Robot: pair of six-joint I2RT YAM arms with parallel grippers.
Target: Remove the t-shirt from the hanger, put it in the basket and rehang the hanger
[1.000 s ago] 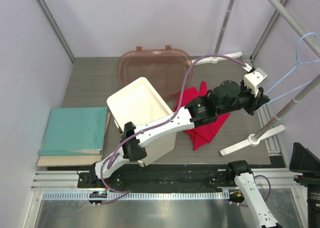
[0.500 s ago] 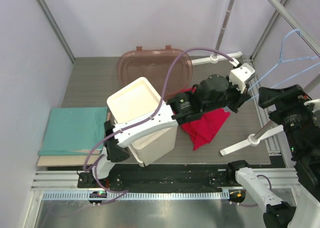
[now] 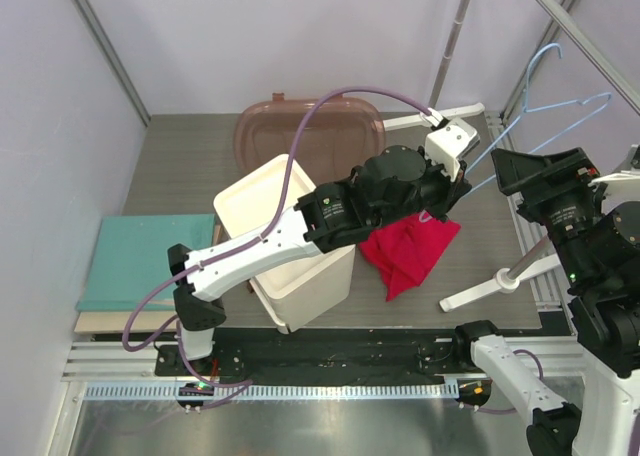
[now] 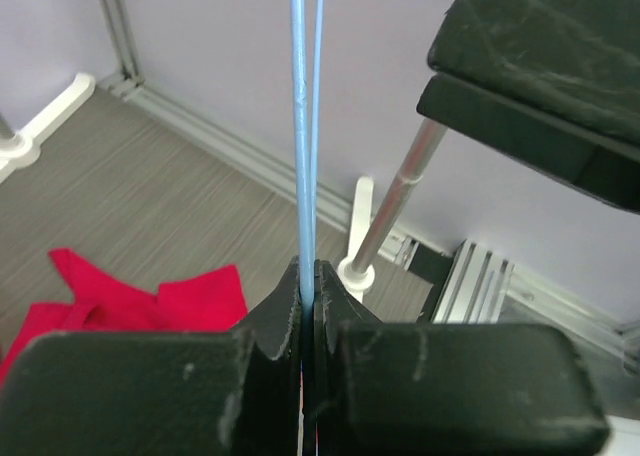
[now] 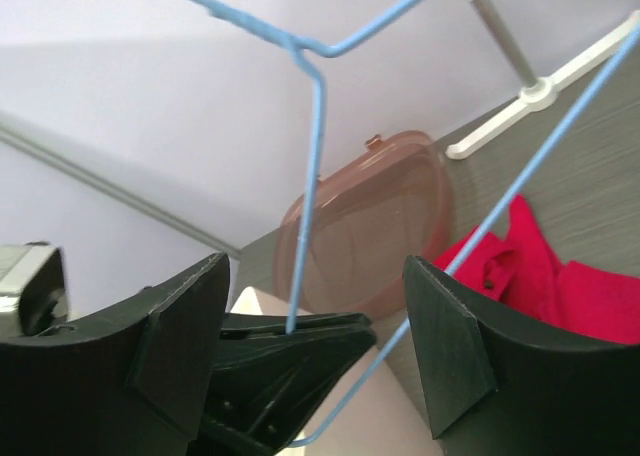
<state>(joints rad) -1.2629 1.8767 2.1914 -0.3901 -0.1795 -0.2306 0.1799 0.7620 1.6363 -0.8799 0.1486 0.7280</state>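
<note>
The red t-shirt lies crumpled on the grey table beside the white box; it also shows in the left wrist view and the right wrist view. The light-blue wire hanger is up in the air, bare of fabric. My left gripper is shut on the hanger's wires, above the t-shirt. My right gripper is open and raised just right of the left one. A hanger wire runs between its fingers without touching them.
A white box stands mid-table with a brown translucent lid behind it. A teal folder lies at the left. A white-grey pole with its white foot leans at the right. Frame posts line the edges.
My left gripper carried the hanger left and up, away from the pole. My right arm rose into view beside it. The t-shirt stayed on the table and shows more.
</note>
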